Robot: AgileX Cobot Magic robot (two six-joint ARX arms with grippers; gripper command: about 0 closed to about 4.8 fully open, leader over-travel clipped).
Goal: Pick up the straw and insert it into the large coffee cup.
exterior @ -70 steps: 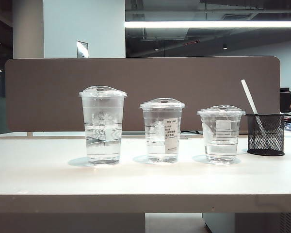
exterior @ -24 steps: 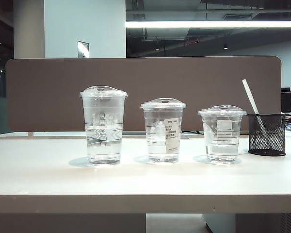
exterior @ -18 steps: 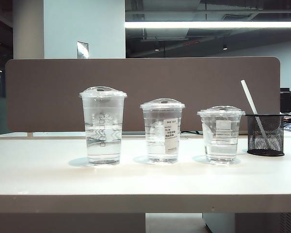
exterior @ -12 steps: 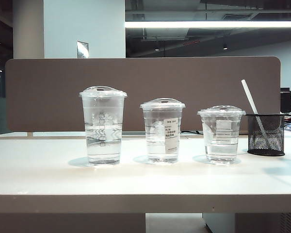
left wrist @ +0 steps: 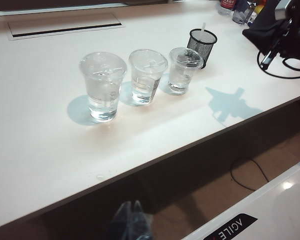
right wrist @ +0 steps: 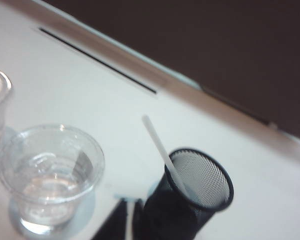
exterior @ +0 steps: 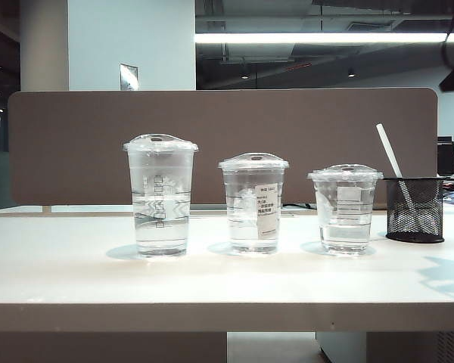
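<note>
Just slim white straw, tilted

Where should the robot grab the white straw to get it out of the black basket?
Best near its bare upper end. The straw leans in the black mesh holder, only its top part poking above the rim. Come from the side with the right gripper, shut now just beside the holder, jaws across the thin shaft. The left gripper is far off.
</note>
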